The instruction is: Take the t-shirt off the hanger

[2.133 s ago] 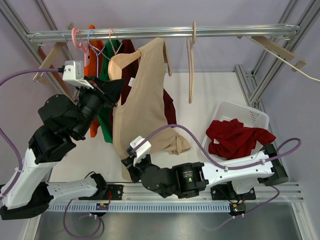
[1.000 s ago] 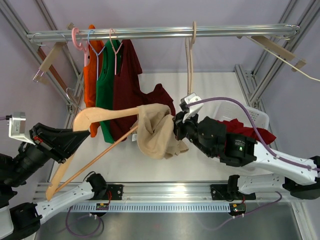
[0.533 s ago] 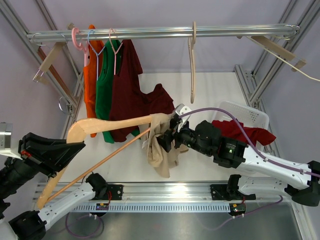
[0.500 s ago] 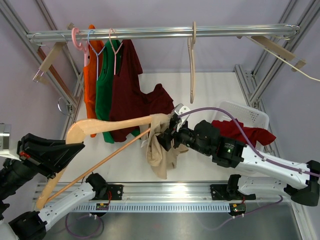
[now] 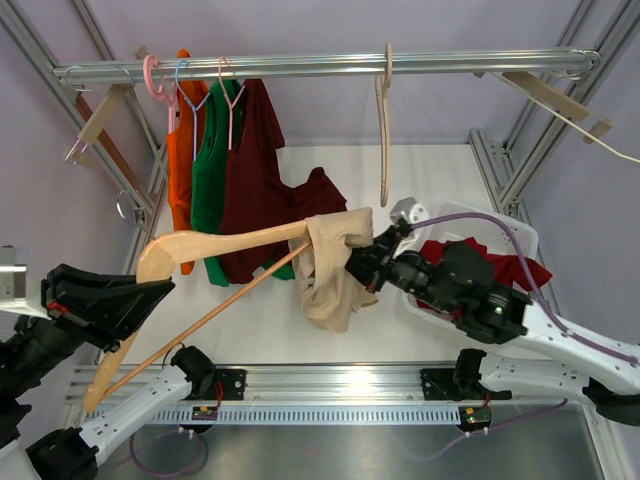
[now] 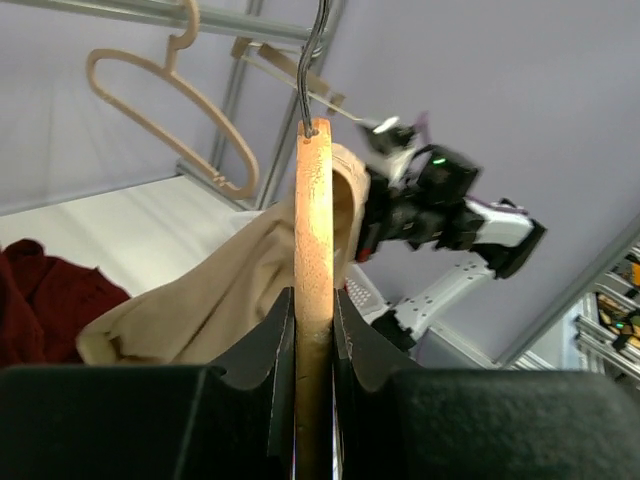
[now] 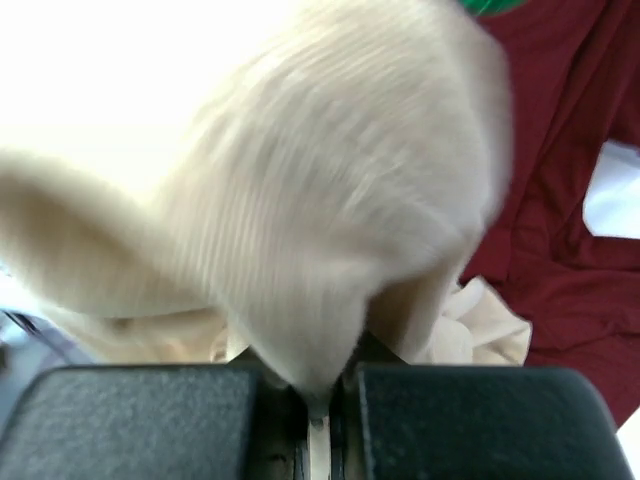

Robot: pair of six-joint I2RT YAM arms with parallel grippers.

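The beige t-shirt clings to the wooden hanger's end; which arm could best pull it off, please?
Right. The right gripper pinches the t-shirt beside that end; the left gripper only clamps the hanger.

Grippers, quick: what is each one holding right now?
Left gripper: shut on the wooden hanger.
Right gripper: shut on the beige t-shirt.

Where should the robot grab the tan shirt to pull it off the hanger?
Grab the shirt where it bunches on the hanger tip, coming from the right, opposite the left gripper holding the hanger. It hangs only over that tip, so pulling rightward should slide it off. The right gripper grips there.
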